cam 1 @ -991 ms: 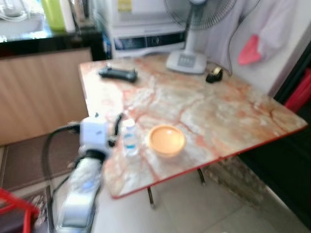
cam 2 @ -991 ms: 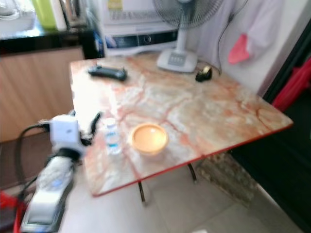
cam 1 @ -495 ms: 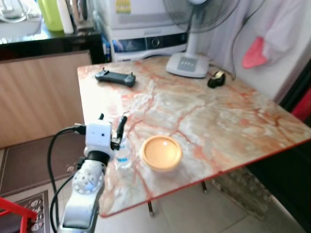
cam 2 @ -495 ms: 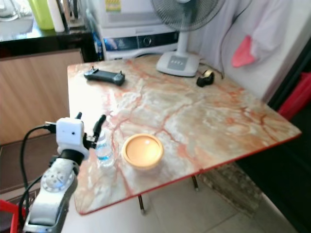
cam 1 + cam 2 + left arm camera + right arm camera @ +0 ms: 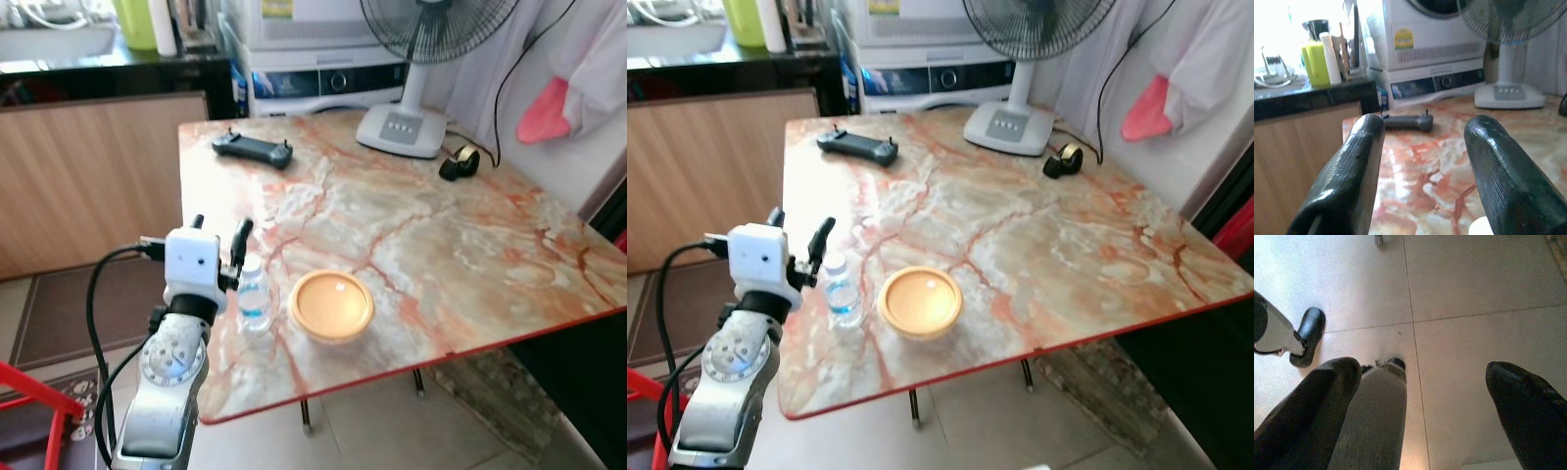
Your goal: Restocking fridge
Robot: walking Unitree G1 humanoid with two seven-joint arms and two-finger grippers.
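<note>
Our left gripper (image 5: 217, 227) hovers at the near left edge of the marbled table (image 5: 460, 245), its two black fingers (image 5: 1347, 181) spread wide with nothing between them. We see the small water bottle (image 5: 254, 294) standing upright on the table just beside the right-hand finger; we cannot tell whether the finger touches its cap. Just to the bottle's right sits an orange bowl (image 5: 331, 305), close to it but apart. Farther back on the table lie a dark handheld controller (image 5: 254, 150), the base of a standing fan (image 5: 403, 132) and a small black roll (image 5: 458, 163). Our right gripper (image 5: 1422, 404) hangs idle, fingers apart, pointing down at the pale tiled floor (image 5: 1469, 293).
</note>
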